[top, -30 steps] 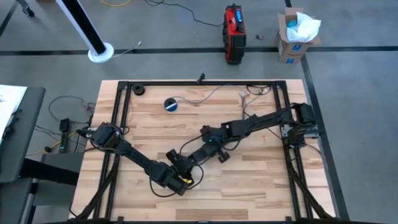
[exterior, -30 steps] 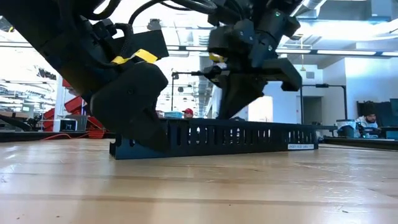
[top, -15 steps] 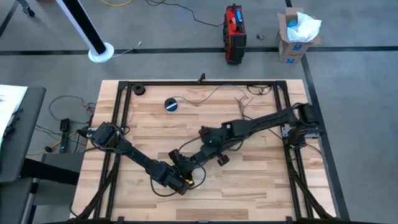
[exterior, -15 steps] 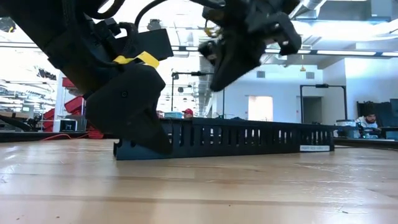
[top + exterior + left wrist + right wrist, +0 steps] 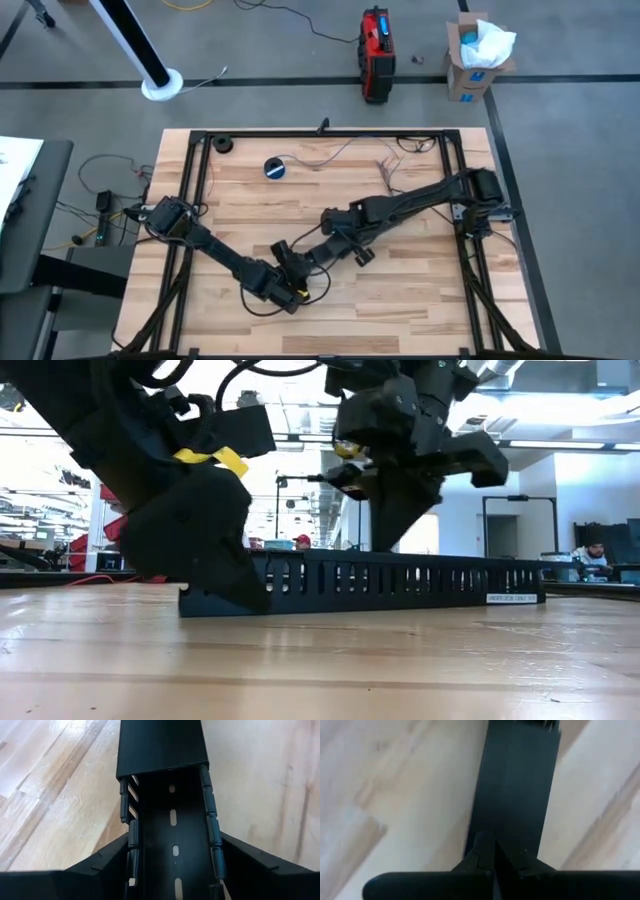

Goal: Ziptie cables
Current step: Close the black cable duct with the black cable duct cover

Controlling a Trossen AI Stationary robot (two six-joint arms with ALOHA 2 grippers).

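The cables (image 5: 392, 160) lie loose near the table's far edge, thin wires that no gripper touches. A long black slotted channel (image 5: 400, 582) rests flat on the wood, mostly hidden under both arms in the high view. Its near part is open on top (image 5: 172, 830) and a flat lid (image 5: 160, 747) covers its farther part. My left gripper (image 5: 175, 840) is shut on the channel's open end. My right gripper (image 5: 487, 840) stands shut on the lid, farther along. My left gripper pinches the channel's two slotted side walls (image 5: 131, 832) from outside, one finger on each wall, near its open end. The fingers (image 5: 215, 565) come slanting down from above and point along the channel. The channel stays flat on the table. My right gripper presses its shut fingertips (image 5: 485, 852) on the flat lid (image 5: 520, 795), coming from above and pointing down (image 5: 395, 525). The channel under it lies on the table.
A small blue-and-black tape roll (image 5: 275, 167) sits at the far left of the table. A black frame (image 5: 195, 180) runs around the tabletop. Bare wood lies along the near edge (image 5: 400, 310).
My right gripper rose clear of the channel, then came down again with its shut fingers on the lid. My left gripper kept its hold on the open end. In the low view the channel's free end has shifted a little along its length.
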